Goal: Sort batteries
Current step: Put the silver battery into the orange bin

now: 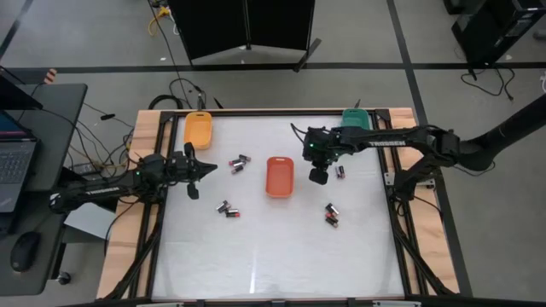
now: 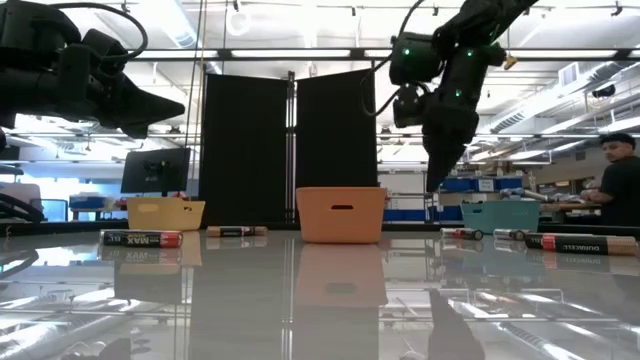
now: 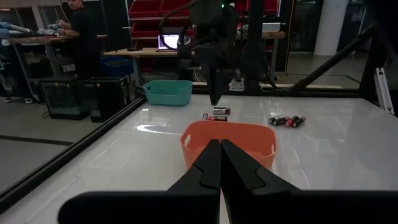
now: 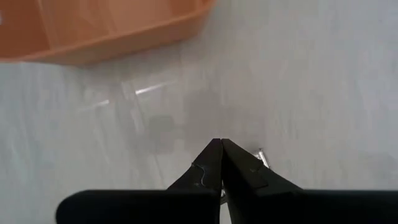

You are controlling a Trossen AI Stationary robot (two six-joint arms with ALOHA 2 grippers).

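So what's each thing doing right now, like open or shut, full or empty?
left gripper: shut, empty, hanging above the table.
right gripper: shut, empty, beside the red-orange tray.
red-orange tray: upright, looks empty.
orange tray: upright.
teal tray: upright.
batteries: lying scattered on the table.

Small dark batteries (image 1: pixel 240 163) with silvery ends and reddish bands lie flat on the table (image 1: pixel 281 247) in four scattered clusters.

Bright overhead lighting, glare streaks on glossy table (image 1: pixel 273 256), blurred right-wrist view
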